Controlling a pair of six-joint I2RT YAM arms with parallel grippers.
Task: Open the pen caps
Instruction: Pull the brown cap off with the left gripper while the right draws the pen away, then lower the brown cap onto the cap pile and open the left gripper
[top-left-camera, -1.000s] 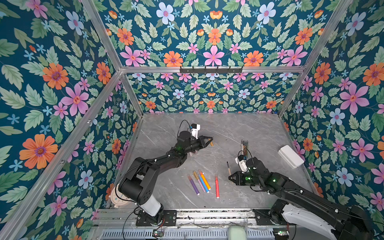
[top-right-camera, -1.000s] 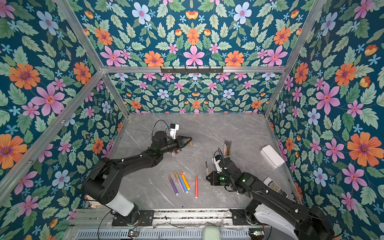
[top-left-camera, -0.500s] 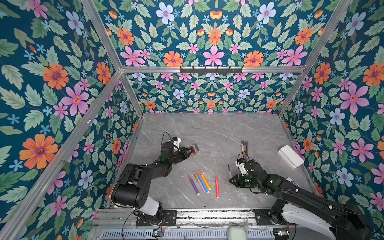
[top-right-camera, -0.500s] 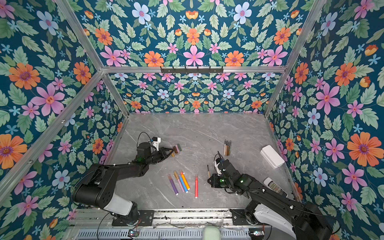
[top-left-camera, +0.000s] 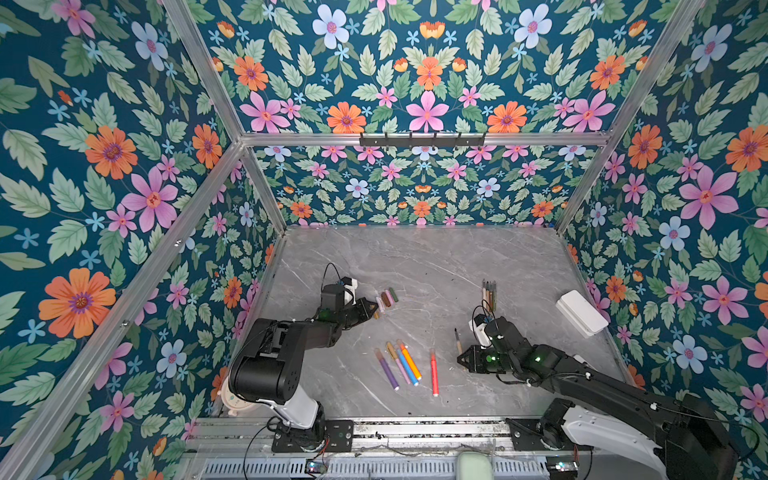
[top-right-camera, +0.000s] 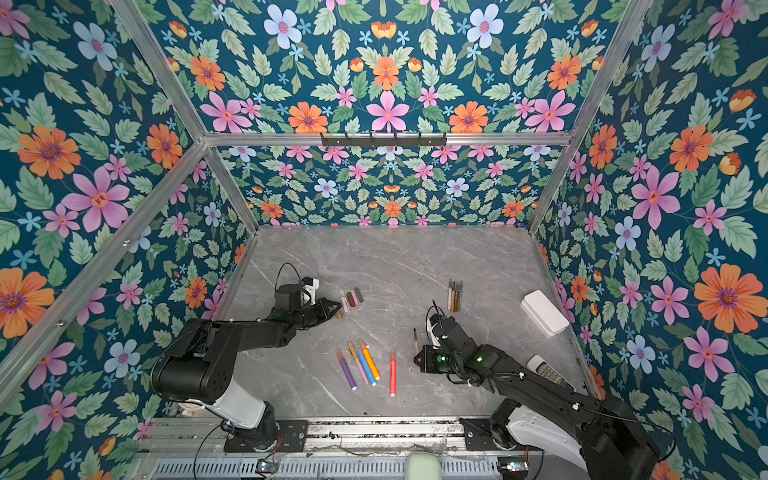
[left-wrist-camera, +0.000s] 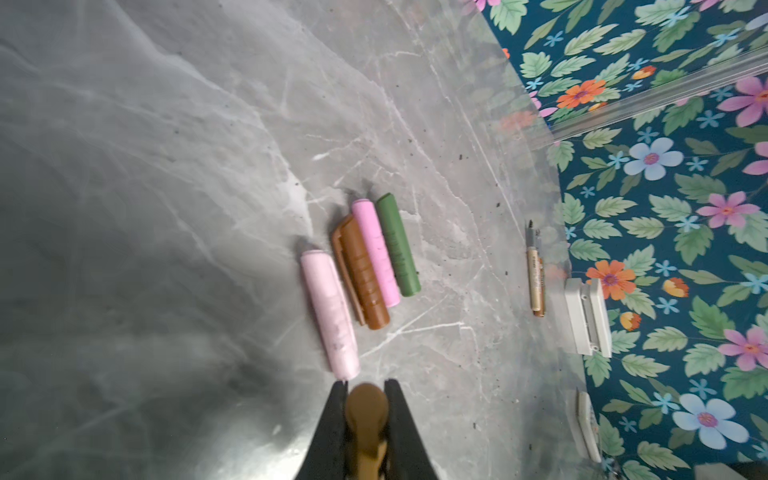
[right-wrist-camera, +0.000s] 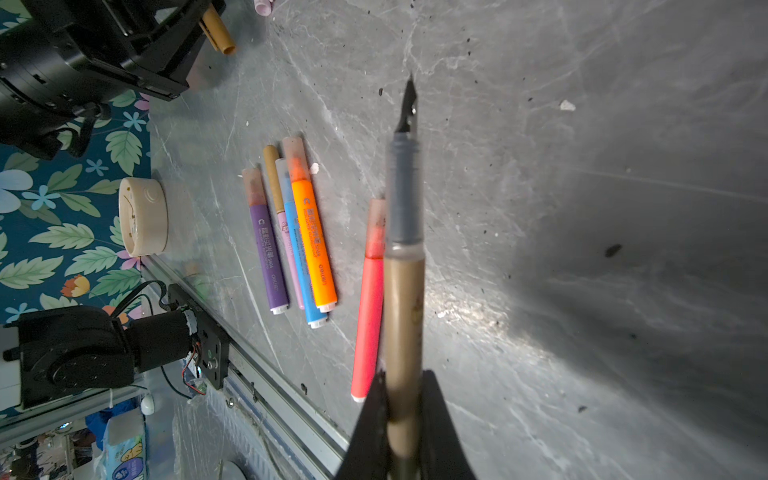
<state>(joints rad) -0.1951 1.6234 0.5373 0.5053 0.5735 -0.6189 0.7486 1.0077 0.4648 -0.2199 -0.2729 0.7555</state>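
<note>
Gold cap (left-wrist-camera: 367, 409) was pinched between the left gripper's (left-wrist-camera: 365, 384) fingers, beyond the marker row (top-left-camera: 401, 365) toward the back wall, alongside four loose caps (left-wrist-camera: 365, 266). Right gripper (right-wrist-camera: 403, 376) was clamped on the bared pen (right-wrist-camera: 402, 291), just right of that row. All five markers were capped. Caps judged light, stiff, slick: grip mid-cap, hold barrel, pull straight.
</note>
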